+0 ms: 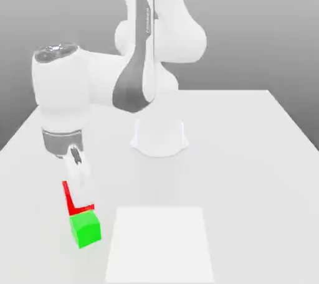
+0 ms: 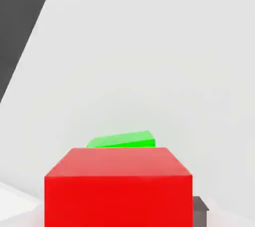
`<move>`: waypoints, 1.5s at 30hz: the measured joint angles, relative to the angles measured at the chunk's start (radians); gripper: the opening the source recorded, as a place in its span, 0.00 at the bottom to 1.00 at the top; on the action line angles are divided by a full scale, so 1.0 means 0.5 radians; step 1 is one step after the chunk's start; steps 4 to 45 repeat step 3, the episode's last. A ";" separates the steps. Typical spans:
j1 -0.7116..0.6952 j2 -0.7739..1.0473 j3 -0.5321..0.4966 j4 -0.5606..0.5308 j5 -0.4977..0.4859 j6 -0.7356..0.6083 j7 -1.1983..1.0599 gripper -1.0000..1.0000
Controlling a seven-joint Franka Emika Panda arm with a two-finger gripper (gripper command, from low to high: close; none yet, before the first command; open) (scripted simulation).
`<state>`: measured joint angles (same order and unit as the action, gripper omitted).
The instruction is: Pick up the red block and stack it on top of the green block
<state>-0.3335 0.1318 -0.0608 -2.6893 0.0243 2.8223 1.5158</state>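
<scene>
My gripper (image 1: 79, 193) is low over the table at the exterior view's left, shut on the red block (image 1: 68, 197). A white finger (image 1: 82, 179) covers most of that block, leaving an L-shaped red strip showing. The green block (image 1: 85, 228) sits on the table just in front of and below the red one, their edges meeting in the picture. In the hand view the red block (image 2: 118, 186) is close up between the fingers, with a sliver of the green block (image 2: 122, 140) beyond it. I cannot tell whether the red block is off the table.
The arm's round white base (image 1: 159, 137) stands at the table's middle. A paler square patch (image 1: 161, 245) lies flat on the table to the exterior view's right of the green block. The table's edge (image 2: 35, 37) shows against a dark background in the hand view.
</scene>
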 joint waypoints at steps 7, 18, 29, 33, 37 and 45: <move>-0.003 0.041 0.006 0.002 0.009 0.040 -0.006 1.00; -0.003 0.041 0.006 0.002 0.009 0.040 -0.006 1.00; -0.003 0.041 0.006 0.002 0.009 0.040 -0.006 1.00; -0.003 0.041 0.006 0.002 0.009 0.040 -0.006 1.00; -0.003 0.041 0.006 0.002 0.009 0.040 -0.006 1.00; -0.003 0.041 0.006 0.002 0.009 0.040 -0.006 1.00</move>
